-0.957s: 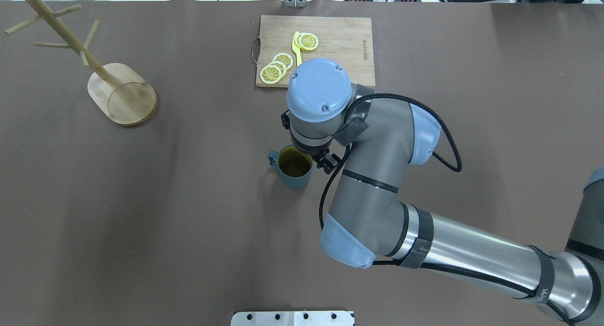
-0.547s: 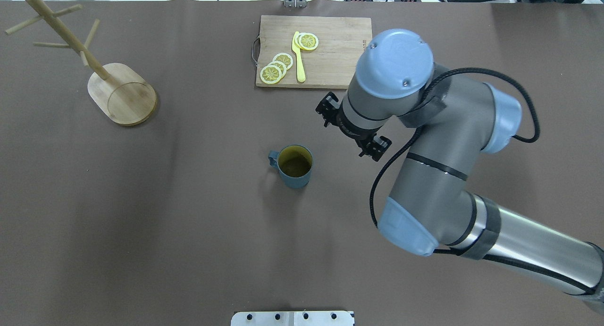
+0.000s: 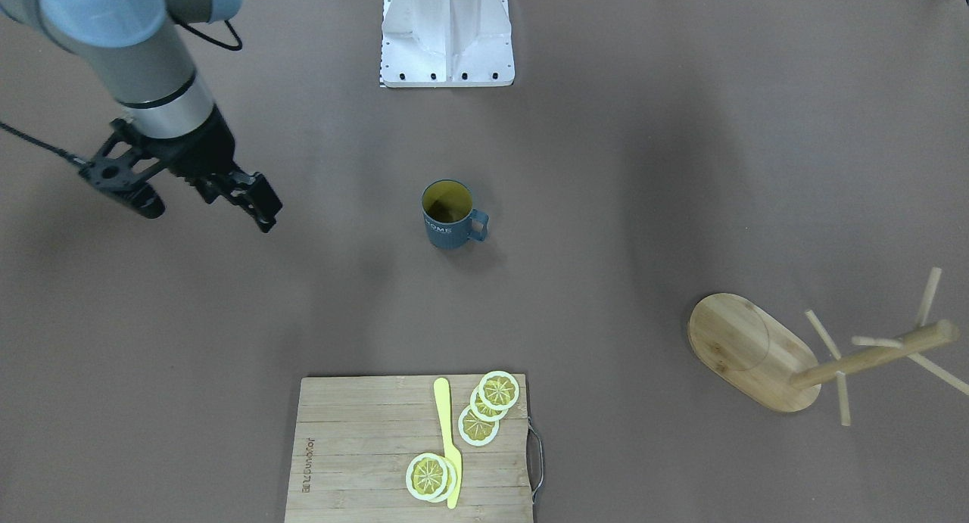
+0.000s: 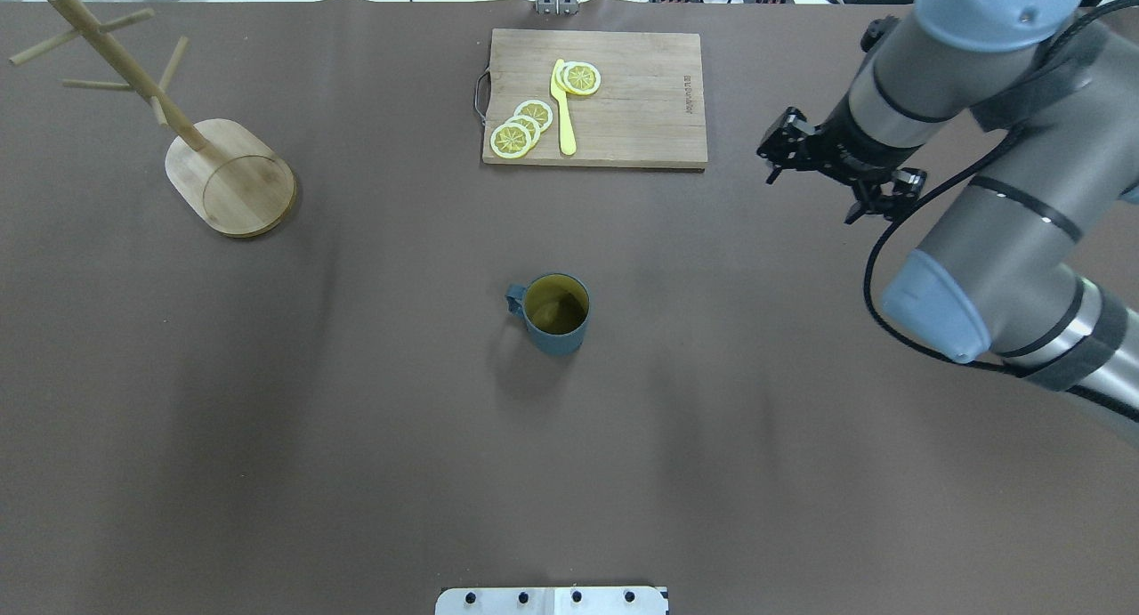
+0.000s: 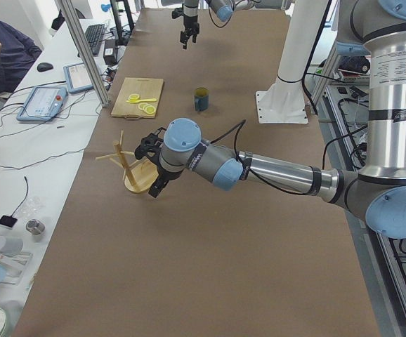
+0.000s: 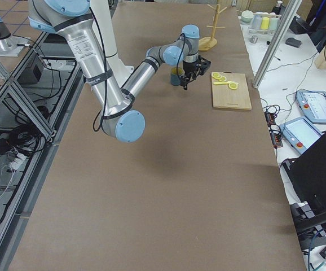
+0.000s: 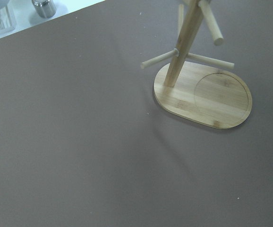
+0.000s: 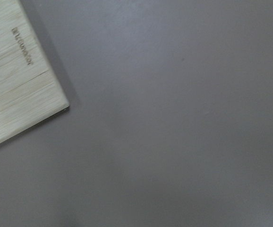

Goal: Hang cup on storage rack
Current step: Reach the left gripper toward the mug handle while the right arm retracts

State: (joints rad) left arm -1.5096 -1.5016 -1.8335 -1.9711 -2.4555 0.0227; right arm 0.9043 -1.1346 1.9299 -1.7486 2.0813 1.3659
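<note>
Well apart from the right jaws, spread and empty, the cup (image 4: 556,317) stands upright on the surface (image 4: 356,437). We advise gripping its rim opposite the handle (image 4: 514,299), leaving the loop free for the storage rack (image 4: 230,177). The left jaws stand wide open.

Robotics lab: aluminium framing (image 5: 82,49), teach pendants (image 6: 319,107), trailing cables (image 6: 16,138).

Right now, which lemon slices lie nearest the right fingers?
The overlapping pair right of the yellow knife in the overhead view; the other three slices lie across it, toward the cutting board's handle.
</note>
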